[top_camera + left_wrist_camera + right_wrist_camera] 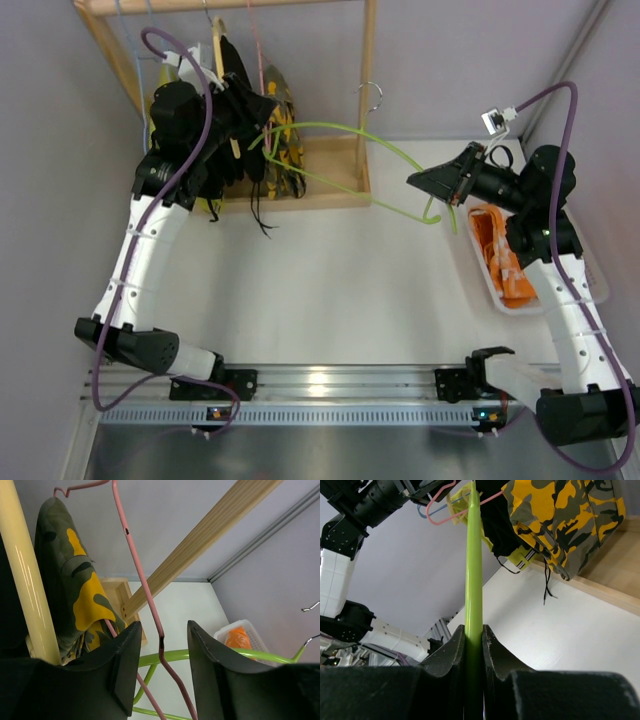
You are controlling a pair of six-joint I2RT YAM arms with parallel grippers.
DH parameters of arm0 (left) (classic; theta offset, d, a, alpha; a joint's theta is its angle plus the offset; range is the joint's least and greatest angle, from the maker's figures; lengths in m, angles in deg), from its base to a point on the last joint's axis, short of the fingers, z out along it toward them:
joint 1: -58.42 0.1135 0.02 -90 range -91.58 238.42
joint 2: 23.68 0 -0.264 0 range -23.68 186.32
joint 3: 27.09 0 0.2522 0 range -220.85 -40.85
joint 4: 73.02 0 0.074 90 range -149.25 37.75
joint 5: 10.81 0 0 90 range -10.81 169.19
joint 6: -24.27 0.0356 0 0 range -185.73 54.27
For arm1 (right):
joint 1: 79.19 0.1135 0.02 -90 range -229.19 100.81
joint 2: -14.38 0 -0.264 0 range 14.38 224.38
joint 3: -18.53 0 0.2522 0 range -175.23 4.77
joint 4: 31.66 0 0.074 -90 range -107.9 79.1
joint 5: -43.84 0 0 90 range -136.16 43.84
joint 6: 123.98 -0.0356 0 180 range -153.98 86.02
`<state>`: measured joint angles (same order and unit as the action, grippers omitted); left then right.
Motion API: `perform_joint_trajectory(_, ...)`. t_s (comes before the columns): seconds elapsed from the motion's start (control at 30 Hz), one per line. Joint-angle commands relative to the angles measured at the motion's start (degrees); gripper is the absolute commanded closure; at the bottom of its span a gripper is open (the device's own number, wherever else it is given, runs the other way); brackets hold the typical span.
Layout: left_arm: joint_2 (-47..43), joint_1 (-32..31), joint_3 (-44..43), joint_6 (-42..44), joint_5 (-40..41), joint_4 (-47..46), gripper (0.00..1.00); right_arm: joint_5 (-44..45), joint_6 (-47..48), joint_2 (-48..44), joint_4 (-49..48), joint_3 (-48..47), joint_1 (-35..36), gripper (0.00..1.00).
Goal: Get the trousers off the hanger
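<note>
My right gripper (pixel 473 630) is clamped tight on the lime-green hanger (pixel 473 555), which runs bare from my fingers toward the wooden rack (pixel 367 90). My left gripper (pixel 163 625) is spread up at the rack, with a pink wire hanger (pixel 135 555) passing between its fingers. The orange trousers (pixel 238 637) lie off the hanger, in the white basket (pixel 257 639) at the table's right side.

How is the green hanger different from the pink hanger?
The green hanger is lime green; the pink hanger is pink wire. The green hanger is pinched tight in the right gripper, out over the table; the pink hanger runs loose between the open fingers of the left gripper. The green hanger reaches back to the wooden rack; the pink hanger is up at it. Both are thin hangers.
</note>
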<state>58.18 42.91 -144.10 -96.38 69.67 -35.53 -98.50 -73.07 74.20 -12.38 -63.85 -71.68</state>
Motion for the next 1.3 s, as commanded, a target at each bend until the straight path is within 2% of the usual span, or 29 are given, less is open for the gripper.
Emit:
perform_joint_trajectory(0.0,1.71,0.04,-3.54,0.07,0.03,-0.08,0.54,-1.19,0.07,-0.22,-4.82,-1.52,1.02,1.0)
perform_joint_trajectory(0.07,3.38,0.04,-5.03,-0.46,-0.93,-0.08,0.6,-1.1,0.33,-0.22,-4.55,-1.43,1.1,1.0)
perform_joint_trajectory(0.1,3.65,0.04,-5.39,-0.63,-1.03,-0.17,0.65,-1.01,0.68,-0.22,-4.29,-1.43,1.02,1.0)
perform_joint_trajectory(0.13,3.83,0.04,-5.57,-0.81,-0.33,-0.08,0.76,-0.84,1.03,-0.31,-3.24,-1.6,1.1,1.0)
perform_joint_trajectory(0.3,2.86,0.74,-4.69,-0.55,0.38,0.0,0.99,-1.27,1.91,-0.57,-2.79,-1.87,0.23,1.0)
perform_joint_trajectory(0.43,1.63,1.88,-3.11,-0.28,0.82,-0.08,1.0,-3.46,-0.19,-0.75,-4.64,-3.62,-2.23,1.0)
perform_joint_trajectory(0.67,1.72,2.41,-3.02,-0.63,0.2,0.0,1.0,-7.51,-4.94,-0.49,-9.29,-6.79,-12.07,1.0)
perform_joint_trajectory(0.83,1.98,2.32,-3.19,-0.9,0.2,-0.08,1.0,-10.5,-5.47,-0.84,-8.17,-7.67,-16.29,1.0)
perform_joint_trajectory(0.9,2.16,2.41,-3.2,-1.16,-0.67,-0.17,1.0,-9.89,-2.58,-1.62,-5.71,-8.19,-17.35,1.0)
perform_joint_trajectory(0.93,2.07,2.32,-3.11,-1.25,-1.72,-0.08,0.94,-7.63,1.09,-1.8,-1.0,-9.33,-17.35,1.0)
perform_joint_trajectory(1.0,1.72,2.32,-2.76,-1.25,-2.34,-0.26,0.83,-4.63,3.31,-2.94,0.8,-9.95,-17.44,1.0)
perform_joint_trajectory(1.03,1.11,2.32,-2.49,-1.16,-2.17,-0.26,0.72,-1.57,5.15,-3.21,2.55,-10.82,-17.35,1.0)
perform_joint_trajectory(1.17,-1.7,2.32,-0.65,0.33,-2.52,-3.15,0.47,4.07,9.64,-3.03,7.04,-13.99,-17.09,1.0)
perform_joint_trajectory(1.27,-3.98,2.32,0.41,1.56,-1.74,-4.74,0.36,7.68,11.4,-2.77,8.45,-15.31,-16.39,1.0)
